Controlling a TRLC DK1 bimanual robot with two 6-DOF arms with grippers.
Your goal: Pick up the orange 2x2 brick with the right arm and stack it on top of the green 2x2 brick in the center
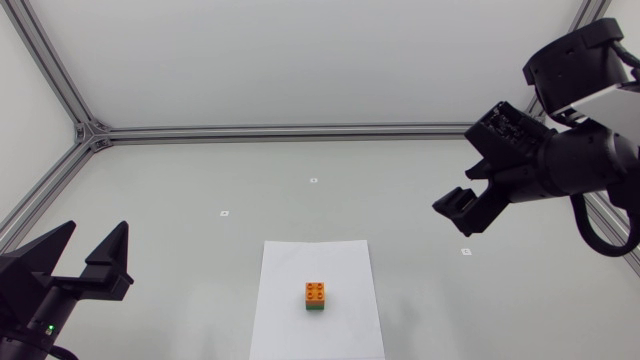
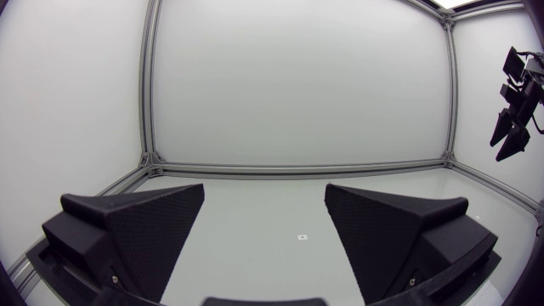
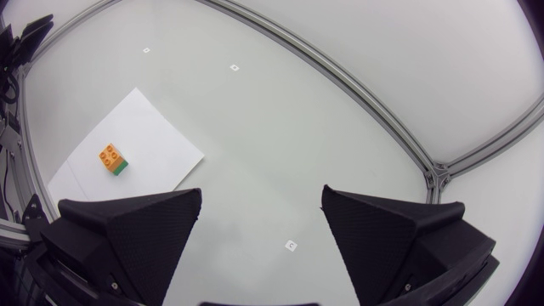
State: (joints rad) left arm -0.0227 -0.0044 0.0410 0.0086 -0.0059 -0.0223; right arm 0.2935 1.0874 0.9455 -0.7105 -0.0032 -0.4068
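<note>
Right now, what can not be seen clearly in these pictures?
1. green brick: head view, the orange brick covers it; only a thin side shows.
2. both bricks: missing from the left wrist view, where the left tool fills the foreground.
3. left arm: head view, cut off by the view's edge.
4. how firmly the bricks join: too small everywhere.

Orange 2x2 brick [image 1: 316,291] studs-up atop green 2x2 brick [image 1: 316,307] — squarely stacked, mid white paper sheet [image 1: 290,320].

The left tool [image 1: 92,243] was held low at the near left, its fingers spread wide and pointed forward. The right tool [image 1: 468,208] was carried raised on the right arm [image 1: 590,160], tilted downward, its fingers likewise set wide apart.
</note>
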